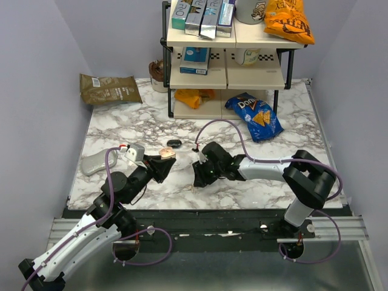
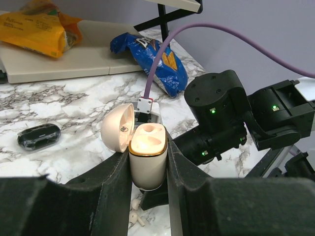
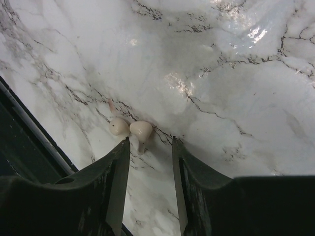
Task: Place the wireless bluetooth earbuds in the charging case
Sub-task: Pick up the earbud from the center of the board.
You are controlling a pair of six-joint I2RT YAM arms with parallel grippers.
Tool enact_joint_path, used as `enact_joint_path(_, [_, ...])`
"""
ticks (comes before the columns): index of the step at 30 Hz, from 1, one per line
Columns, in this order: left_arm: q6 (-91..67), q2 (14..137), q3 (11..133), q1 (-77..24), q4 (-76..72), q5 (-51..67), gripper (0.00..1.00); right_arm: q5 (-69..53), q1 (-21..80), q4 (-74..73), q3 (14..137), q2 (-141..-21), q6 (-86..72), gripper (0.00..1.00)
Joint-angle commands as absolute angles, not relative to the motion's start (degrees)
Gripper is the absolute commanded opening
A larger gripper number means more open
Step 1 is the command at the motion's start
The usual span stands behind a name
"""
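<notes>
Marbled tabletop (image 1: pixel 242 130) fills the overhead view, with a shelf rack (image 1: pixel 225 66) and a blue chip bag (image 1: pixel 257 116) at the back. Toward the front the left gripper (image 1: pixel 162 159) is clamped on the charging case (image 1: pixel 167 153), while the right gripper (image 1: pixel 197 176) points down at the marble just beside it. The arms are near enough that a careless swing could knock them together. From the left wrist, the case stands upright between the fingers, its lid (image 2: pixel 118 127) swung back and the well that shows empty. The hold is on a smooth, rounded body, so a hard push from above might tip it or slide it down. From the right wrist, the jaws stand partly apart with nothing between them, hovering just over the pale earbuds (image 3: pixel 130 129), which lie touching each other on the marble. The buds sit toward one finger rather than centred, so closing here could catch both at once, pinch only a stem, or flick one away across the slick marble.
</notes>
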State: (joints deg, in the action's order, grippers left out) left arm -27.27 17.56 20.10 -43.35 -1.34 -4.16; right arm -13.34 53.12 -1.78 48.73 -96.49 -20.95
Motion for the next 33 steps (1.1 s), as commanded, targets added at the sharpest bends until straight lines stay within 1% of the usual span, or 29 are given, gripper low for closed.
enact_joint_path(1, [-27.69,16.96,19.42,-43.59,-1.14,-5.36,0.00,-11.95,53.70,-2.72,50.97,-98.08,-21.97,0.46])
enact_joint_path(11, [-27.77,16.70,19.25,-43.68,-0.97,-5.27,0.00,-12.83,53.96,-2.72,51.68,-99.67,-22.06,0.39])
enact_joint_path(14, [-27.86,16.87,19.25,-43.68,-1.14,-5.10,0.00,-13.45,54.23,-2.72,51.68,-100.02,-22.06,0.36])
enact_joint_path(15, [-27.95,16.87,19.25,-43.68,-1.14,-5.10,0.00,-13.53,54.32,-2.72,51.68,-100.11,-22.06,0.32])
enact_joint_path(18, [-27.95,17.05,19.16,-43.77,-1.32,-4.92,0.00,-13.71,54.49,-2.64,51.59,-100.02,-22.06,0.26])
enact_joint_path(23, [-28.12,17.23,19.16,-43.77,-1.41,-4.83,0.00,-13.27,54.58,-2.64,51.42,-99.41,-22.24,0.19])
enact_joint_path(24, [-28.12,17.23,19.16,-43.77,-1.32,-4.83,0.00,-13.10,54.49,-2.72,51.33,-99.23,-22.32,0.16])
enact_joint_path(26, [-28.04,17.14,19.16,-43.77,-1.32,-4.92,0.00,-11.78,54.49,-2.72,50.80,-98.27,-22.85,0.12])
enact_joint_path(27, [-28.12,17.23,19.25,-43.77,-1.32,-5.01,0.00,-10.99,54.49,-2.81,50.63,-97.91,-23.20,0.07])
enact_joint_path(30, [-27.95,17.40,19.25,-43.77,-1.32,-5.01,0.00,-8.09,54.32,-2.90,49.66,-95.72,-23.29,0.01])
enact_joint_path(33, [-27.95,17.66,19.25,-43.77,-1.58,-4.92,0.00,-5.98,53.53,-3.08,48.78,-93.35,-23.12,0.01])
